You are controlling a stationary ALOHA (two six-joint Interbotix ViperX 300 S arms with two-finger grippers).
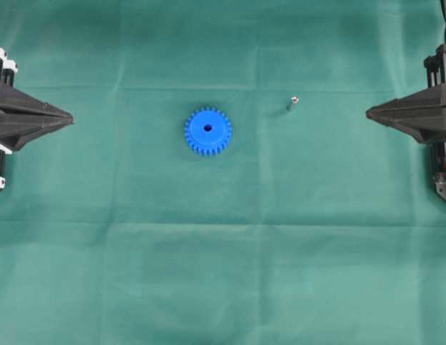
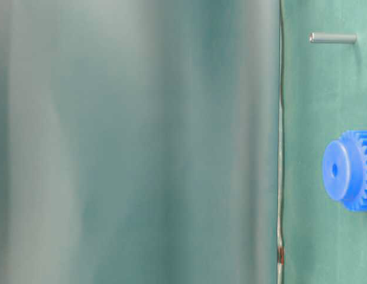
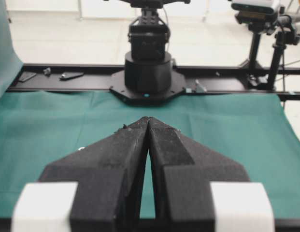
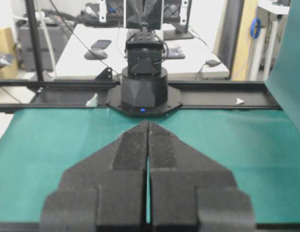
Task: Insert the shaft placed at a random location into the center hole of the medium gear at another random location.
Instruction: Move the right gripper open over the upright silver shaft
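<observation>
The medium gear (image 1: 208, 131), bright blue and toothed, lies flat near the middle of the green cloth, its center hole (image 1: 208, 129) dark and unfilled. It also shows at the right edge of the table-level view as the gear (image 2: 351, 170) with the hole (image 2: 334, 170). The shaft (image 1: 292, 103), a tiny silvery pin, lies to the gear's right, apart from it; in the table-level view the shaft (image 2: 333, 38) rests alone. My left gripper (image 1: 69, 115) sits shut at the left edge, my right gripper (image 1: 369, 113) shut at the right edge. Both hold nothing.
Green cloth (image 1: 223, 273) covers the whole table. In the left wrist view the opposite arm's black base (image 3: 147, 72) stands on a black rail at the far edge; the right wrist view shows the other base (image 4: 142, 89) likewise.
</observation>
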